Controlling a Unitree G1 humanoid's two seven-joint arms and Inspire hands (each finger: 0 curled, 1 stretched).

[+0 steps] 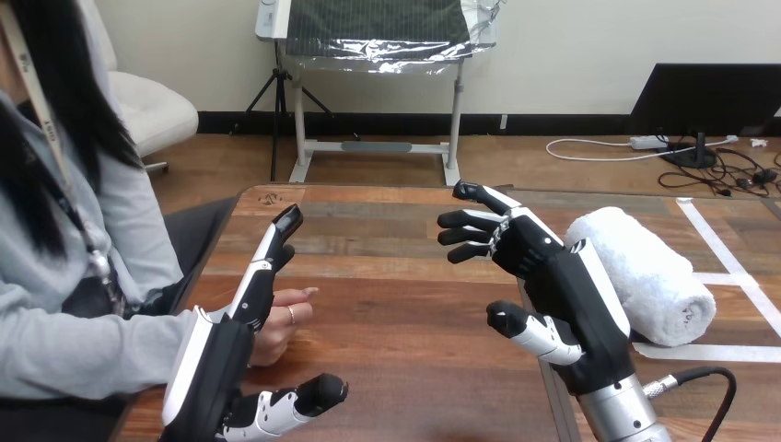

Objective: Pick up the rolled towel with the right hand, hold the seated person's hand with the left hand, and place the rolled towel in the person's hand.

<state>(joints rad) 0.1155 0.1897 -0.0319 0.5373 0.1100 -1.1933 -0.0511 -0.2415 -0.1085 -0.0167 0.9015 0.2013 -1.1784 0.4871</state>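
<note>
Closest in, at 7 o'clock, the left robot hand stands at the bottom edge with its fingers straight and pointing toward 12 o'clock, its thumb spread out toward 3 o'clock; it has hold of nothing. The person's hand lies loosely curled just beside those fingers on their 3 o'clock side, above the thumb; whether the two touch I cannot tell.

The surface is of brown wooden planks; its left edge runs from 7 o'clock up to a rounded corner at 11 o'clock, and its far edge runs straight across at 12 o'clock; the widest bare stretch lies at the centre, between the two robot hands, and on toward 12 o'clock.

At 4 o'clock the right robot hand has its palm turned toward 9 o'clock, its fingers half bent and relaxed, its thumb apart below them; it grasps nothing.

The rolled towel lies on the surface at 3 o'clock, just behind the back of that robot hand, which covers part of it, so contact cannot be judged. It is white and nubbly, a thick roll with its long axis from 11 to 5 o'clock and its spiral end facing 5 o'clock; white tape lines cross the wood beside it, at 3 to 4 o'clock.
</note>
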